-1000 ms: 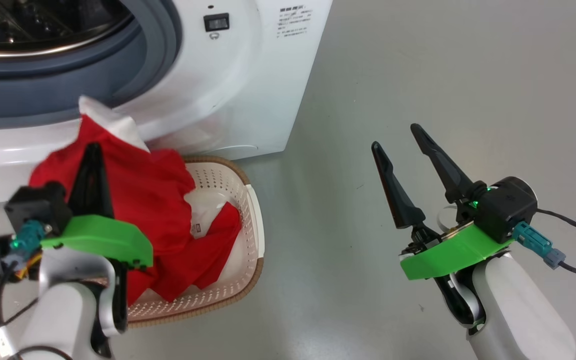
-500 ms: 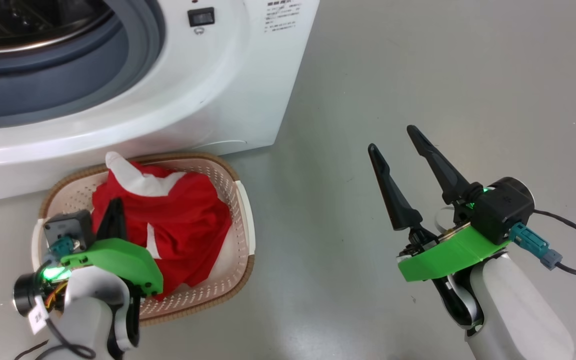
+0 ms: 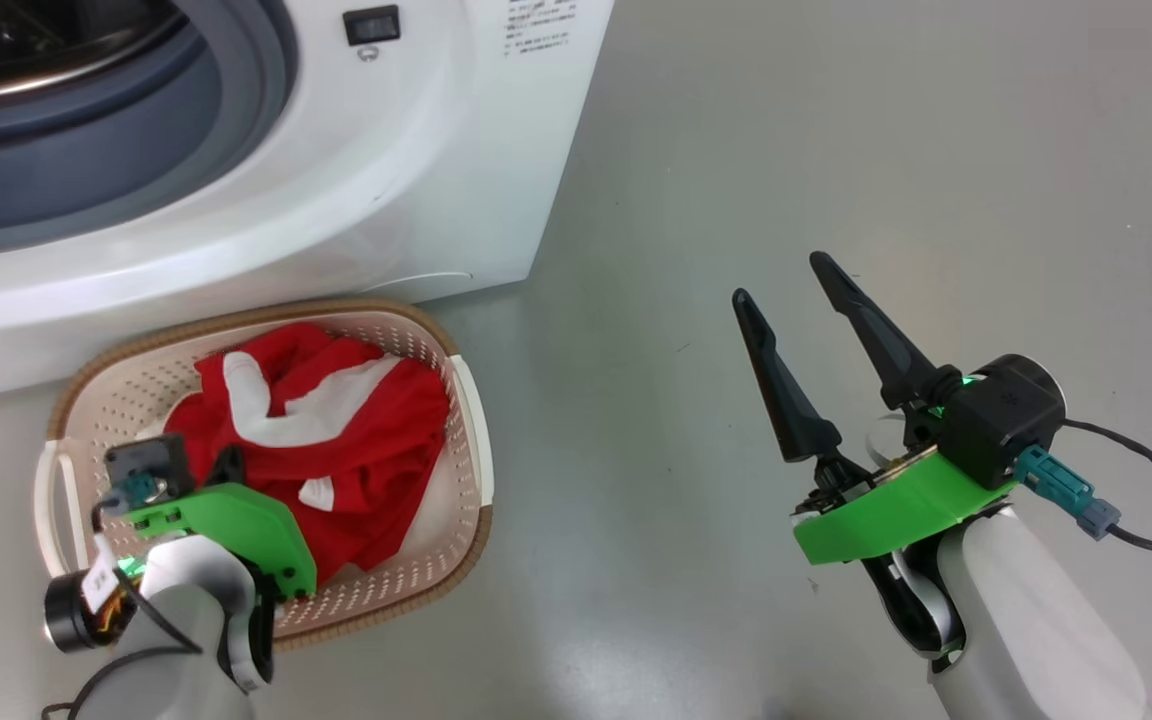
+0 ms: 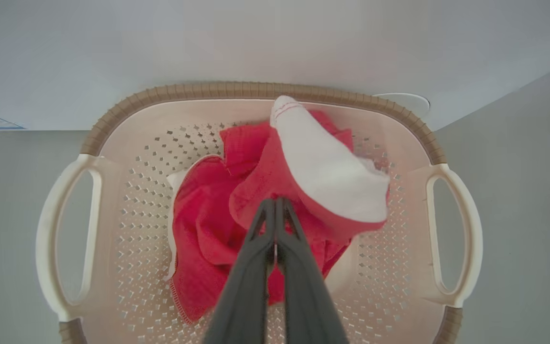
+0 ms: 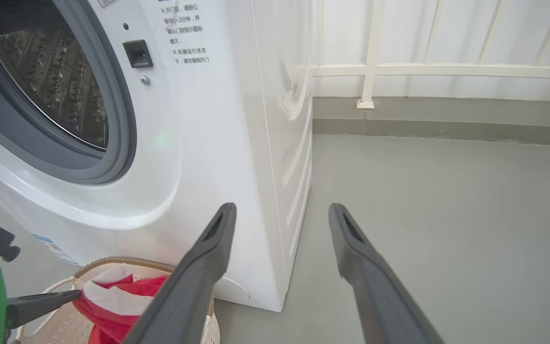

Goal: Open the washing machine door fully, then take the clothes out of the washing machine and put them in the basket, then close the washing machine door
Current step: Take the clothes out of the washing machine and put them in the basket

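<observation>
- My left fingers (image 4: pixel 256 272) are pressed together, pinching a red fold of the clothes (image 4: pixel 203 234) at their tips, inside the basket (image 4: pixel 256 89).
- The basket's brown rim curves just beyond the tips, with perforated wall on both sides.
- My right fingers (image 5: pixel 208 267) stand apart and empty. The washing machine (image 5: pixel 256 143) has its corner edge ahead to their left, and open floor (image 5: pixel 447 215) lies ahead and right.
</observation>
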